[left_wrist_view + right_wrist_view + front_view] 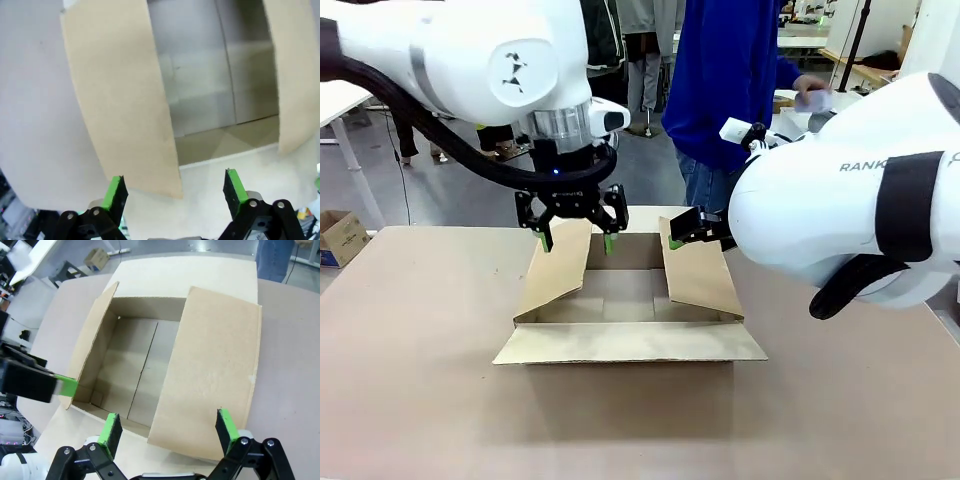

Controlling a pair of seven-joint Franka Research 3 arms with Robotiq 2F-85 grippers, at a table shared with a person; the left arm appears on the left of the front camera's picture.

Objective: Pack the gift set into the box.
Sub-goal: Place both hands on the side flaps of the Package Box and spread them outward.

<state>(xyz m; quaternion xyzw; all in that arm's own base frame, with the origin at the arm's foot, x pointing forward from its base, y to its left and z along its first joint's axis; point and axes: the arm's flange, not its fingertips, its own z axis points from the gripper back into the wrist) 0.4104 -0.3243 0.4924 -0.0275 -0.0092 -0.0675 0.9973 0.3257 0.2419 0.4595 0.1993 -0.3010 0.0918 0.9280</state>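
The box (630, 343) is a brown cardboard carton standing open in the middle of the table, with all four flaps spread and its inside (135, 365) bare. My left gripper (576, 236) hangs open over the near end of the left flap (120, 100), with that flap's corner under the gap between its fingers. My right gripper (682, 236) is open at the near end of the right flap (210, 370), which lies below and ahead of its green fingertips (225, 426). The gift set is out of view.
A person in a blue top (725, 80) stands at the table's far side, behind the box. A small cardboard box (340, 235) sits on the floor at the far left. Brown table surface (420, 400) lies bare around the carton.
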